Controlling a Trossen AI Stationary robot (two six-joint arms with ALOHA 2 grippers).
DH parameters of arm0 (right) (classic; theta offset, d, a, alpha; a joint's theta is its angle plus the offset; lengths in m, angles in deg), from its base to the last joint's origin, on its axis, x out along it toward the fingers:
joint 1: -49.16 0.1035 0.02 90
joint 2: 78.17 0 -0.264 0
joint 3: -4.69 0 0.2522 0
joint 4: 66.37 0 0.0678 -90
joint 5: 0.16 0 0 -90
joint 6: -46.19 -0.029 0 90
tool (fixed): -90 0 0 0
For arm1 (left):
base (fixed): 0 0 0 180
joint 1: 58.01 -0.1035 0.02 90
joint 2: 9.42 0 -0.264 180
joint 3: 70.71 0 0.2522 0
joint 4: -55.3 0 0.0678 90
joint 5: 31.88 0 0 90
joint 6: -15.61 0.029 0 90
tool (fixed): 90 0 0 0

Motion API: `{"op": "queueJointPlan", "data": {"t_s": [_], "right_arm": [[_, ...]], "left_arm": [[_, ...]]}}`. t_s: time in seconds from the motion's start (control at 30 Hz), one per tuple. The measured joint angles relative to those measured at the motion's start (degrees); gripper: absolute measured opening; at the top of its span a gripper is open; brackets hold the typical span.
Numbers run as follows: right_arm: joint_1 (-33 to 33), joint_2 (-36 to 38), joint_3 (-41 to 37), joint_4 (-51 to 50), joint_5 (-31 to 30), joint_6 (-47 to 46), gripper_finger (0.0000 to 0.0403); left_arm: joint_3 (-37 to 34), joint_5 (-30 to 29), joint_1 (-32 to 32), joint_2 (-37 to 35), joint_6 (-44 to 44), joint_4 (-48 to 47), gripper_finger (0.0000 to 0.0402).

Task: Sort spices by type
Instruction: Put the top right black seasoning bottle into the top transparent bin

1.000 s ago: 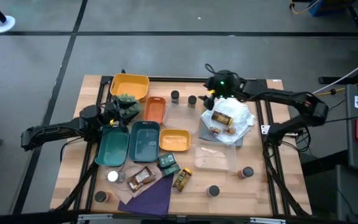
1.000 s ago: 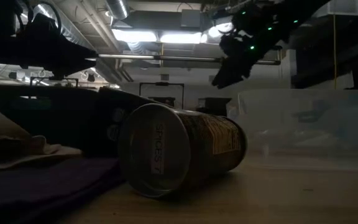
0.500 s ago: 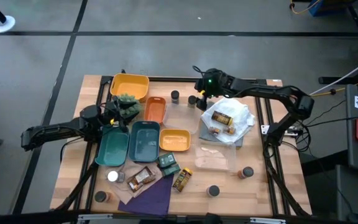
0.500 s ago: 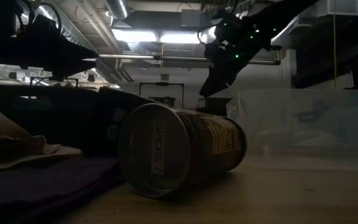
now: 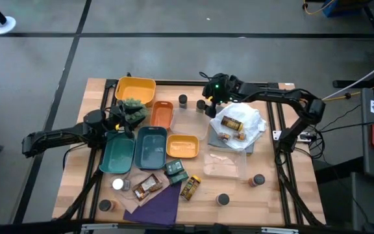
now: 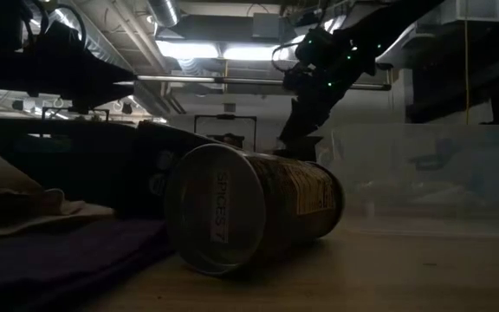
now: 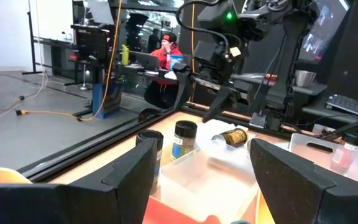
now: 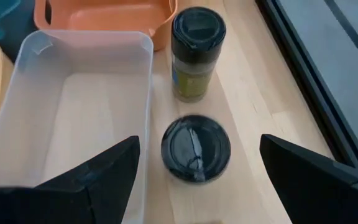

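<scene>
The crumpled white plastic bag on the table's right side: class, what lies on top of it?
On the crumpled white plastic bag lie three brown spice jars, the large one on its side. A grey-blue cloth shows from beneath the bag.

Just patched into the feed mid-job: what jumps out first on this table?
The right gripper, fingers open, hangs directly above a black-lidded spice jar standing at the table's far edge, beside a clear plastic bin and a second dark-lidded jar. Left of centre sits a cluster of yellow, orange and teal plastic trays. The left gripper waits by them, open.
</scene>
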Motion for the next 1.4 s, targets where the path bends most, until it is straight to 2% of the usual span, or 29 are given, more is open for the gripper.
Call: {"op": "queueJointPlan", "data": {"t_s": [0.53,0.67,0.87,1.17,1.27,1.4], "right_arm": [[0.0,-6.3,0.0,3.1,0.8,0.1,0.0325],[0.0,-6.2,0.0,3.9,0.9,0.1,0.0289],[-0.1,-6.2,0.0,3.7,0.8,0.0,0.0206],[0.0,-5.3,-0.1,3.5,0.7,0.1,0.0205],[0.0,-4.2,-0.1,3.5,-0.2,0.0,0.0218],[0.0,-2.8,2.9,-0.8,-2.1,0.0,0.0219]], "left_arm": [[0.0,0.0,0.0,0.3,0.0,-1.2,0.0251],[0.0,0.0,0.0,0.3,0.0,-1.2,0.0251],[0.0,0.0,0.0,0.3,0.0,-1.1,0.0251],[0.0,0.0,0.0,0.3,-0.1,-1.1,0.0251],[0.0,0.0,0.0,0.3,-0.1,-1.1,0.0251],[0.0,-0.1,0.0,0.3,-0.2,-1.1,0.0251]]}}
